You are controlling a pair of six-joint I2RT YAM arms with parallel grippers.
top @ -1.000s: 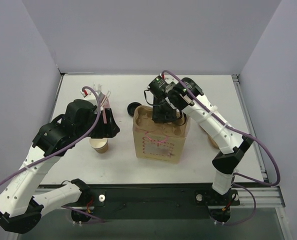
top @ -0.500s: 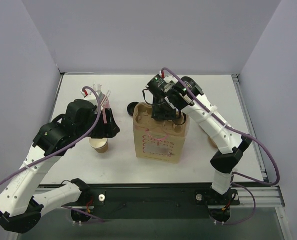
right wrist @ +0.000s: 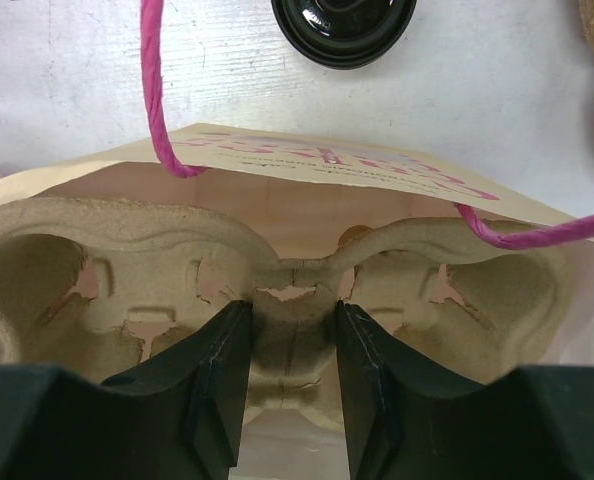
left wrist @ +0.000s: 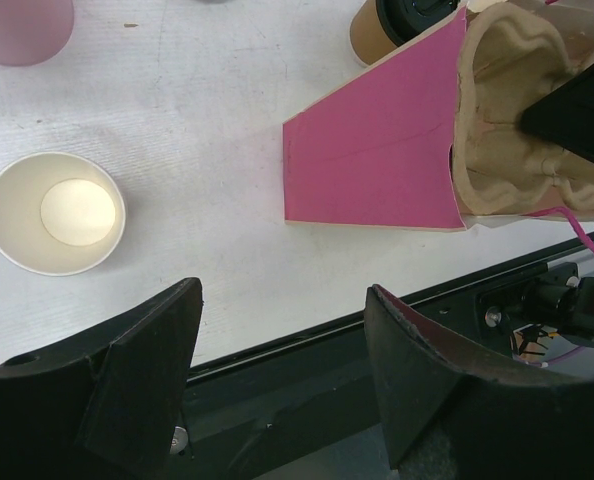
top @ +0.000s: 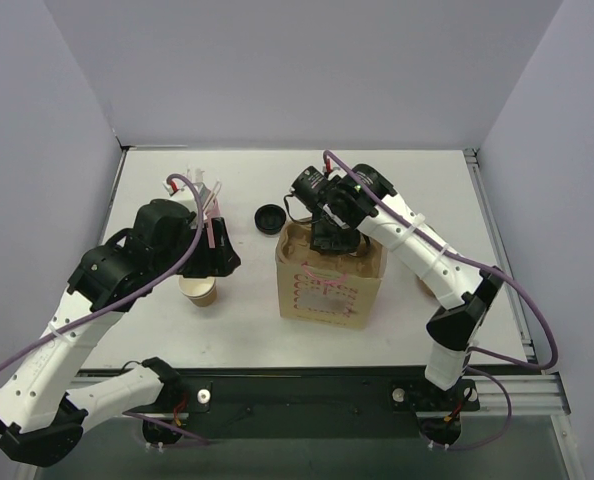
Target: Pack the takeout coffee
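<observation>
moved: the paper bag (top: 329,285) and the right end effector (right wrist: 290,312) inside it have shifted toward 3 o'clock, so the takeout coffee (top: 269,218) now shows clear of the bag's corner.
takeout coffee: upright on the bench (top: 447,180) with its black lid on, outside the bag, just beside its 10 o'clock corner.
right end effector: the coffee is near, at its 10 o'clock; the fingers are pinching the middle ridge of the pulp carrier (right wrist: 107,280) in the bag's mouth.
left end effector (left wrist: 284,295): the coffee is well apart, at its 2 o'clock; the fingers are spread, holding nothing.
lidless cup (left wrist: 55,212): upright, at 7 o'clock of the coffee.
</observation>
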